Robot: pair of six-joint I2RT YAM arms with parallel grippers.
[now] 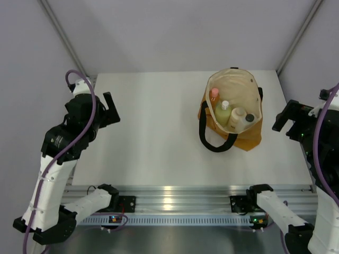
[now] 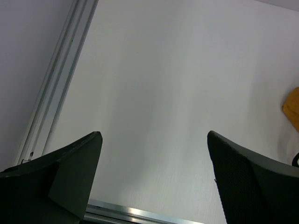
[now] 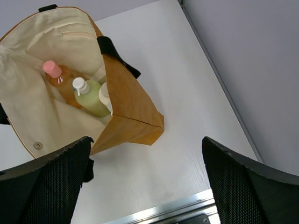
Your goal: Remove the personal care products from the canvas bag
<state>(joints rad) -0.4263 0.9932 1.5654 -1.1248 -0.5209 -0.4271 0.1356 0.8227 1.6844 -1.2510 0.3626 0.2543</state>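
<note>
Tan canvas bag [image 1: 239, 138] slumps open, cream lining cradling four smooth bottles [image 1: 223, 112]; left gripper [image 2: 154, 135] and right gripper [image 3: 146, 140] both spread wide, holding nothing, over white table [image 1: 153, 132]

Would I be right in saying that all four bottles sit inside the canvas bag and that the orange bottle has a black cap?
Not quite: the orange bottle has a pink cap, as the right wrist view shows clearly. The black cap belongs to the clear-white bottle, seen in the top external view. All four do sit inside the canvas bag.
</note>
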